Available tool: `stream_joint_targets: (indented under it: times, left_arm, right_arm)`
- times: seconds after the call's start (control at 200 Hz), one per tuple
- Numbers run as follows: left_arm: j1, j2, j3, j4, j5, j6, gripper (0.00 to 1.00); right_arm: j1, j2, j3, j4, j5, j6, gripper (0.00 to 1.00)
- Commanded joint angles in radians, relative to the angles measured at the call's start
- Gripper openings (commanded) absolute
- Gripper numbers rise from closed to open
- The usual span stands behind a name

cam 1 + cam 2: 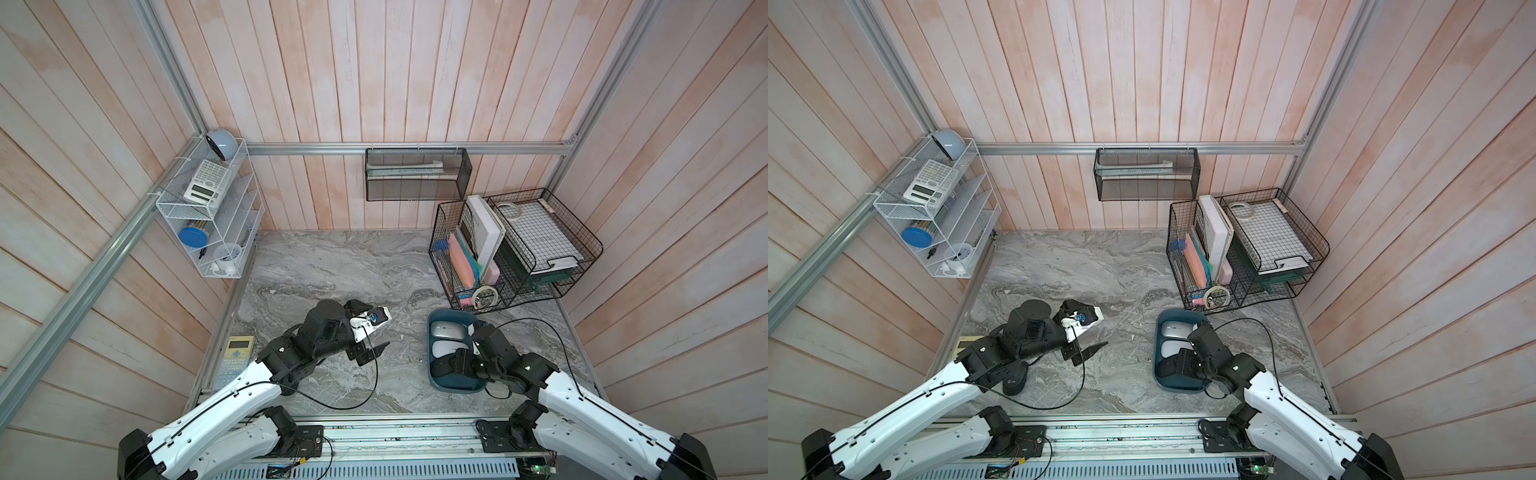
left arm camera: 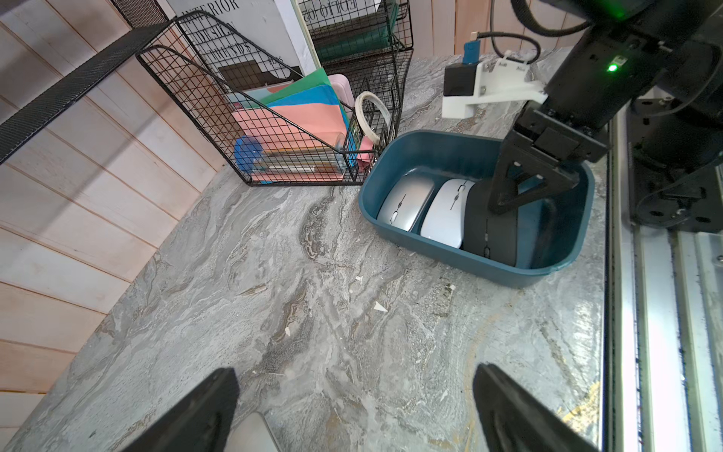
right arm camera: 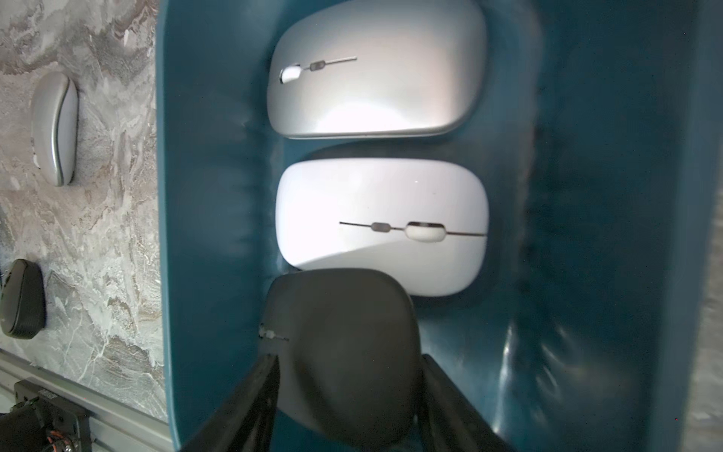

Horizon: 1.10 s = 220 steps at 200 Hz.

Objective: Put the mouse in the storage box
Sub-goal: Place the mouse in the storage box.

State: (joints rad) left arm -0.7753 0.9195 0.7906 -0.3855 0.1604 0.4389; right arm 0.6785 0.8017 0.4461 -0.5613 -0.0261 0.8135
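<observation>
Right arm: in both top views the white forearm is seen reaching in from the base rail. The elbow is raised and the wrist is bent steeply down. The right gripper (image 3: 350, 358) is held inside the near end of the shallow dark teal plastic storage box (image 2: 430, 150).

The matte black computer mouse (image 3: 344, 321) is found between this gripper's fingers (image 3: 250, 395), inside the box and low against its floor. One finger is seen close against each flank of the mouse. Whether the mouse is clamped or let go cannot be told.

Just beyond the fingertips a glossy white mouse (image 3: 383, 219) is noted, touching the black one. Beyond that lies a silver-grey mouse (image 3: 375, 74). Both are flat in the box, side by side, with scroll wheels turned opposite ways.

Outside the box, to the side of the right gripper nearer the other arm, a second silver mouse (image 3: 54, 129) is seen on the grey marbled tabletop (image 1: 332, 270). A dark rounded object (image 3: 21, 299) lies near it and is too cropped to be named.

Left arm: the arm is folded at the elbow, with the wrist kept well up and roughly level over the tabletop. The left gripper (image 2: 354, 370) is aimed toward the box and is well apart from it. Its fingers are spread wide and nothing is grasped. A pale grey edge is glimpsed between them at the frame border and is not identifiable.
</observation>
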Motion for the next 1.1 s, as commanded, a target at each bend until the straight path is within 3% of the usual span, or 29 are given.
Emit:
stream_joint_targets:
  times: [0.0, 0.45, 0.58, 0.715, 0.895, 0.96, 1.095]
  left_arm:
    - [0.001, 0.011, 0.005, -0.018, -0.056, -0.053, 1.0]
    - [0.029, -0.007, 0.012, 0.03, -0.143, -0.19, 1.0]
    - [0.068, 0.025, 0.091, -0.013, -0.308, -0.326, 1.0]
    - [0.111, 0.082, 0.228, -0.139, -0.366, -0.41, 1.0]
    - [0.172, 0.156, 0.298, -0.245, -0.51, -0.571, 1.0]
    - [0.23, 0.176, 0.303, -0.276, -0.484, -0.675, 1.0]
    - [0.394, 0.217, 0.204, -0.224, -0.267, -0.863, 1.0]
  right_arm:
    - [0.005, -0.025, 0.038, -0.081, 0.06, -0.028, 0.61]
    - [0.005, -0.052, 0.089, -0.121, 0.103, -0.075, 0.62]
    - [0.005, -0.104, 0.117, -0.071, 0.089, -0.117, 0.62]
    - [0.003, -0.185, 0.156, -0.048, 0.156, -0.165, 0.62]
    - [0.001, -0.238, 0.233, -0.078, 0.208, -0.268, 0.63]
    - [0.001, -0.251, 0.253, -0.097, 0.238, -0.298, 0.63]
    - [0.001, -0.281, 0.264, -0.091, 0.287, -0.353, 0.63]
